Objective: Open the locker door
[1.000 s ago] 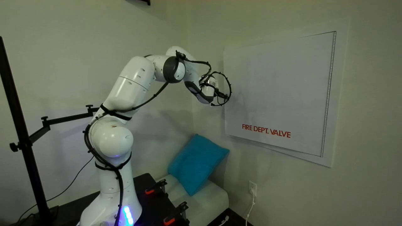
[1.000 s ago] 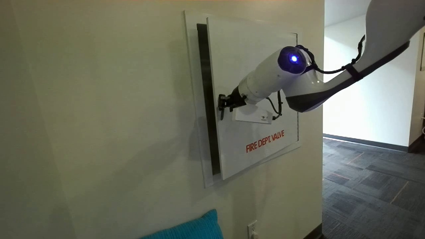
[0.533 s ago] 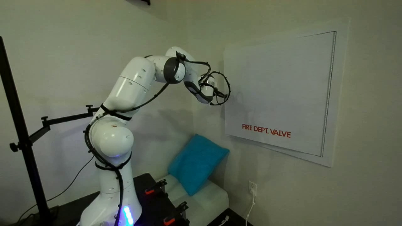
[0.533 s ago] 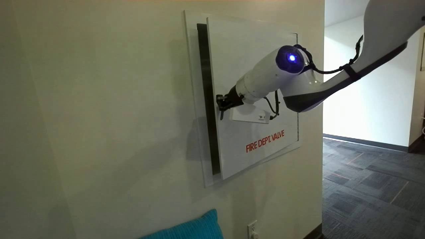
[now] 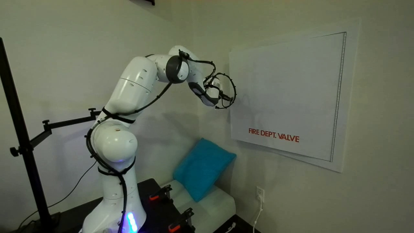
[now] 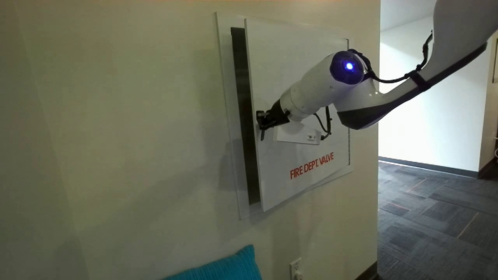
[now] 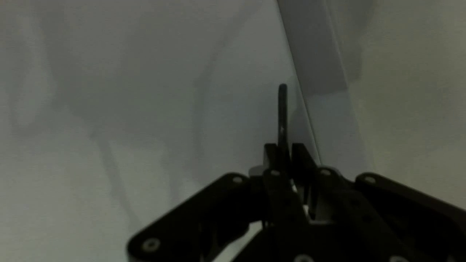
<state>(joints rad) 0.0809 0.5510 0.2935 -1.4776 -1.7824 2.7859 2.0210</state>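
In an exterior view, left to right: wall (image 6: 136, 116), frame (image 6: 234, 114), dark gap (image 6: 247, 116), then door (image 6: 284, 58), ajar, left edge standing clear of the frame. Claw (image 6: 261, 119) at that edge: drawn nearly together, clamped on the handle (image 7: 283, 109), which pokes past it in the wrist view. Arm (image 6: 313, 87) next; door's right edge looks hinged. Judged done: grip, unlatching, first bit of opening. To do: most of the swing.

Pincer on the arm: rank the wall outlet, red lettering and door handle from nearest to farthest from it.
1. Door handle: clasped by the pincer.
2. Red lettering: low on the locker door.
3. Wall outlet: well below the door in an exterior view.
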